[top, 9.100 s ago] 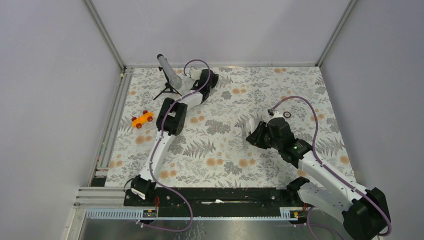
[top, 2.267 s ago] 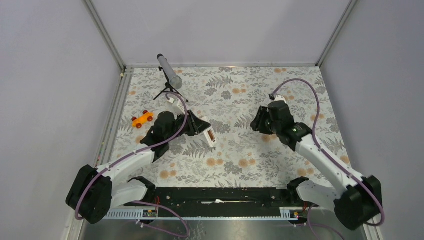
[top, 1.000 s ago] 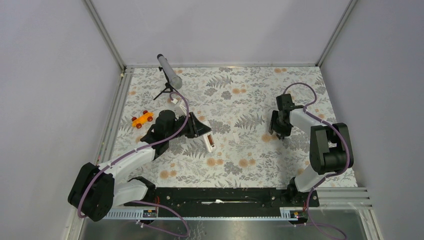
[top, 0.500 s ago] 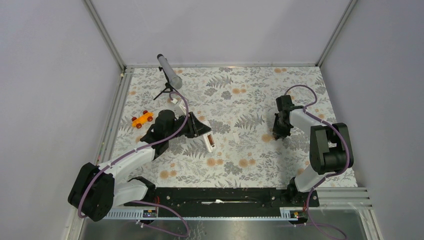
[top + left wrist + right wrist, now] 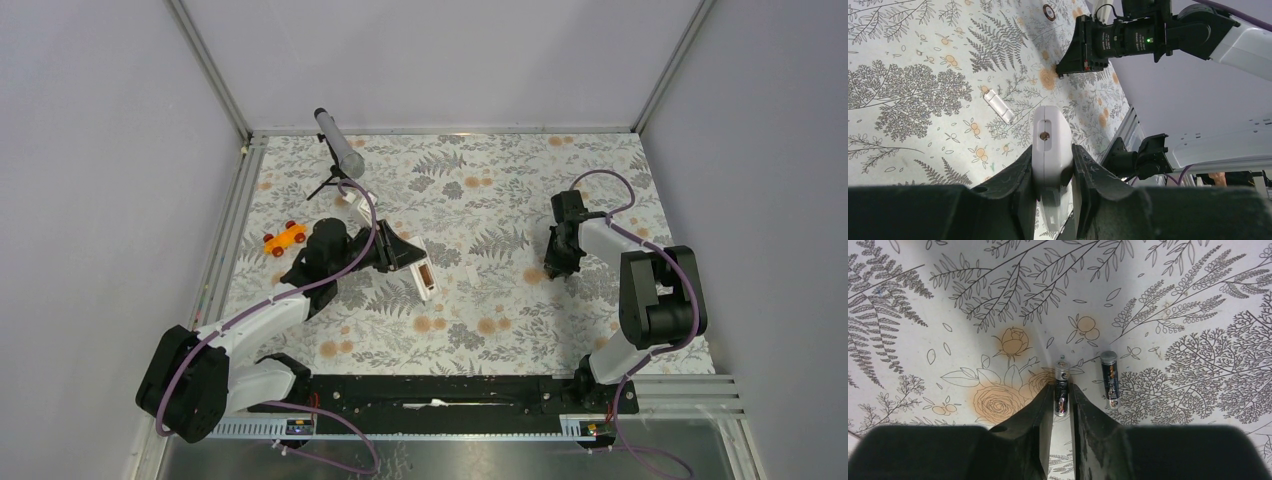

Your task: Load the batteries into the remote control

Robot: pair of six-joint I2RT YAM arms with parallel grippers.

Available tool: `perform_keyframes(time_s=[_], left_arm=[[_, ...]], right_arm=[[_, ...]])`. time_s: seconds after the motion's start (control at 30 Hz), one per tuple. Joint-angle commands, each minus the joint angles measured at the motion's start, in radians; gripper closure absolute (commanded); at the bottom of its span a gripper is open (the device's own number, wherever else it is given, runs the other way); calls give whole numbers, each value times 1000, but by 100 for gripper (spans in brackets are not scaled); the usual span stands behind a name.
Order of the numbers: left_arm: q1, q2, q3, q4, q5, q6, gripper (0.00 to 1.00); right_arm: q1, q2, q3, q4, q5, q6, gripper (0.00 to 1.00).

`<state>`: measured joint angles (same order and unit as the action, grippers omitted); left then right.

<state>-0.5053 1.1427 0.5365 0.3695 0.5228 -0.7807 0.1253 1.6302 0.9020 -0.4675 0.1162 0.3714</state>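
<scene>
The left tool (image 5: 1052, 155) is clenched on the remote control (image 5: 1049, 132), which it holds above the flowered counter (image 5: 908, 60), left of centre in the top view. At the right of that view, the right tool (image 5: 1061, 392) pinches the first battery (image 5: 1062, 376), which lies lengthwise between the two fingers in the middle of the wrist frame. The second battery (image 5: 1109, 377) lies just to its right, close to the tool but not touching it. The pinched battery is still on the counter.

The likeliest trouble is the grip itself. A slim round cylinder held along its sides can twist or slide out on the lift. A slipping battery or a drifting finger could nudge the second battery, and it would roll away. A battery carried askew would probably catch on the edge of the remote's bay. The remote is held by one end only, so pressing into it could lever it loose.
</scene>
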Motion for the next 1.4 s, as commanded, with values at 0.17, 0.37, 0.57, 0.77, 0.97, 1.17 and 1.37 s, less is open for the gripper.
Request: perform_keyframes(time_s=[0.17,0.37,0.57,0.77,0.97,1.17,1.37], left_arm=[[5,-4,8,112,56,-10,100],[-29,45,65,12,25,-51,100],[-93,148,115,31,40,-90,100],[-101,228,124,137,87,-181,100],[-114,268,121,180,70,-287,100],[-124,274,141,151,40,-335,100],[-124,276,157,117,35,-380,100]], right_arm=[[17,2,-37,49,27,22,88],[88,-182,-141,267,-230,42,89],[267,-410,-266,509,-361,108,89],[346,-641,-344,670,-465,198,87],[411,-740,-370,723,-457,207,86],[509,-716,-355,736,-404,159,85],[615,-681,-323,711,-320,89,85]])
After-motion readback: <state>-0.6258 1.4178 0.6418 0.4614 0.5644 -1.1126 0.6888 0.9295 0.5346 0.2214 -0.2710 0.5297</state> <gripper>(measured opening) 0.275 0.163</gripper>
